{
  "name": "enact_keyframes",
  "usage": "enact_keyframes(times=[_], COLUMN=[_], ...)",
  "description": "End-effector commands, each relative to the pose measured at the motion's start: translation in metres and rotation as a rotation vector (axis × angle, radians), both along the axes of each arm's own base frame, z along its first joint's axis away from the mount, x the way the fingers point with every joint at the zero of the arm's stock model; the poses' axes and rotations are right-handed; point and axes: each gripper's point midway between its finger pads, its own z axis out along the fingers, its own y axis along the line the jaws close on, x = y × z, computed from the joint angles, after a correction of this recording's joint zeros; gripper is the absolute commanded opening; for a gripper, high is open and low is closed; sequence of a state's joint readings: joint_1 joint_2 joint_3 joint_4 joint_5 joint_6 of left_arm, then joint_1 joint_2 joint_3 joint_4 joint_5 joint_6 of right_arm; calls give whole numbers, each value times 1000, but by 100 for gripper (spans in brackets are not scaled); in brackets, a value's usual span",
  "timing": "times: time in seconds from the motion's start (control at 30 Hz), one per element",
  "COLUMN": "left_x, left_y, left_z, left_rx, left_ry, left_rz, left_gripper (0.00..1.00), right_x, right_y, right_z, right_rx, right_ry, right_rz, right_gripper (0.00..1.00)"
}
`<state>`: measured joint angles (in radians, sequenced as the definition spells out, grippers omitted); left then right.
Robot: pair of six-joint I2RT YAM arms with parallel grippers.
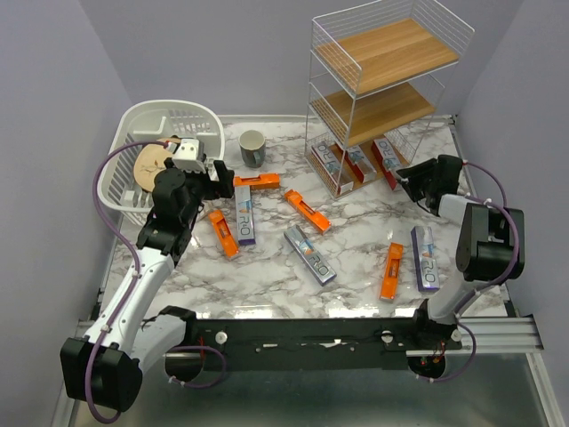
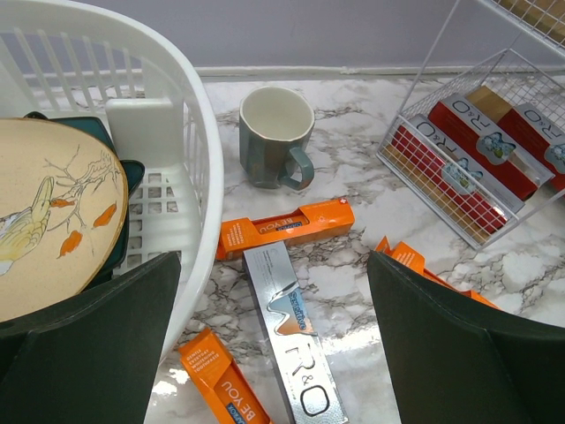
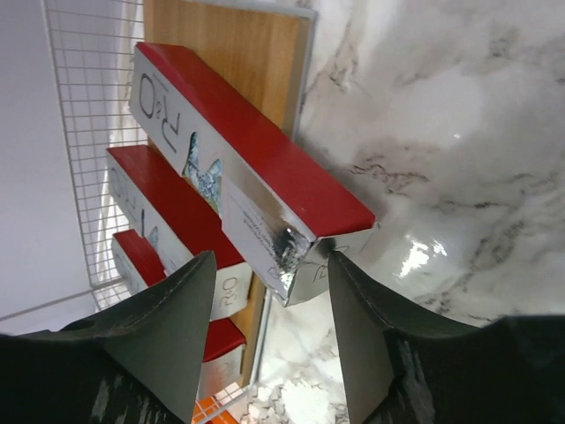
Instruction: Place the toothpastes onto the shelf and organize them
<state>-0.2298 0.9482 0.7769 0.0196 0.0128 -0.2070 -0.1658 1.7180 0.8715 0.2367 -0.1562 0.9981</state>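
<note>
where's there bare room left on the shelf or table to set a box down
On the shelf, the top board and middle board are bare. The table has open marble between mug and shelf, and along the near edge left of the middle silver box. Crowded: the bottom tier with three red boxes, and the boxes beside the basket.

Desk (image 1: 356, 240): white marble, grey veining. Shelf (image 1: 382, 49): white wire, light brown boards. Orange toothpaste boxes (image 1: 308, 211): bright orange, white lettering. Silver toothpaste boxes (image 1: 244, 216): purple sides. Red-sided toothpaste boxes (image 3: 256, 141): silver faces. Mug (image 2: 275, 132): grey-blue, pale inside. Basket (image 2: 199, 150): white. Plate (image 2: 53, 221): beige, bird and orange-leaf motif.
</note>
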Motion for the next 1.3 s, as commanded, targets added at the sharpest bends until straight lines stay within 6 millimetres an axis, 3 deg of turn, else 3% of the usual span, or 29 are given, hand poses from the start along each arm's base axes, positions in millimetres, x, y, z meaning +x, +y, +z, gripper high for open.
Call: enact_keyframes(times=[0.0, 0.3, 0.57, 0.83, 1.07, 1.27], left_x=[2, 4, 6, 7, 8, 8], left_y=[-2, -1, -1, -1, -1, -1], left_z=[16, 16, 13, 12, 11, 12], left_rx=[-14, -21, -26, -29, -35, -37], left_ry=[-33, -28, -17, -12, -9, -9], left_rz=[-14, -15, -17, -18, -19, -21], left_gripper=[99, 99, 99, 99, 99, 99], right_x=[33, 57, 67, 78, 85, 79], right_y=[4, 8, 13, 13, 20, 21], right_z=[29, 26, 17, 21, 22, 20], right_rx=[32, 84, 108, 105, 98, 82], right_ry=[-124, -132, -126, -143, -146, -136], right_rz=[35, 52, 68, 62, 82, 87], right_gripper=[61, 60, 59, 59, 59, 60])
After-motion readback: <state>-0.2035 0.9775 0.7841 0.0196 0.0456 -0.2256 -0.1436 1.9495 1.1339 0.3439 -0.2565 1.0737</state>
